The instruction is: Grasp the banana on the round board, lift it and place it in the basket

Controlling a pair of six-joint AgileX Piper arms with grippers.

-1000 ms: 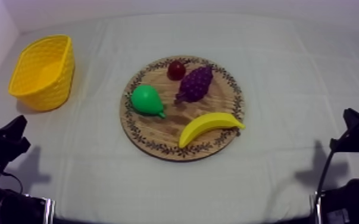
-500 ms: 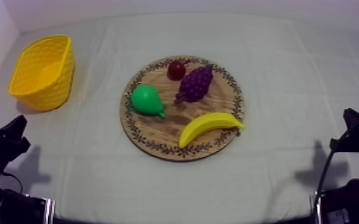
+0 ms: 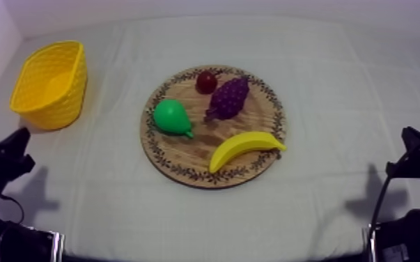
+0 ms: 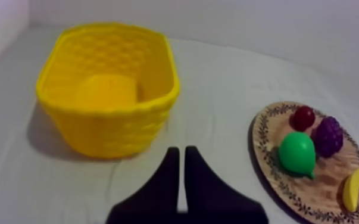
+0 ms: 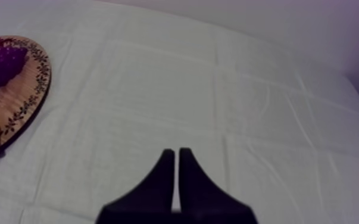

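My left gripper (image 4: 180, 150) has just stirred slightly near the yellow basket (image 3: 49, 83), fingers pressed together like my right gripper's (image 5: 174, 152), while the banana (image 3: 246, 148) lies untouched on the wooden board (image 3: 158, 150), so the reach is barely starting

Glossy plastic banana (image 3: 244, 148) on grained wooden board (image 3: 184, 157); woven-textured yellow basket (image 3: 49, 84); creased matt cloth (image 3: 338, 83).

Bare cloth (image 3: 108, 164) between yellow basket (image 3: 59, 111) and wooden board (image 3: 184, 151), pear (image 3: 170, 116) and grapes (image 3: 229, 97) near banana (image 3: 244, 148)
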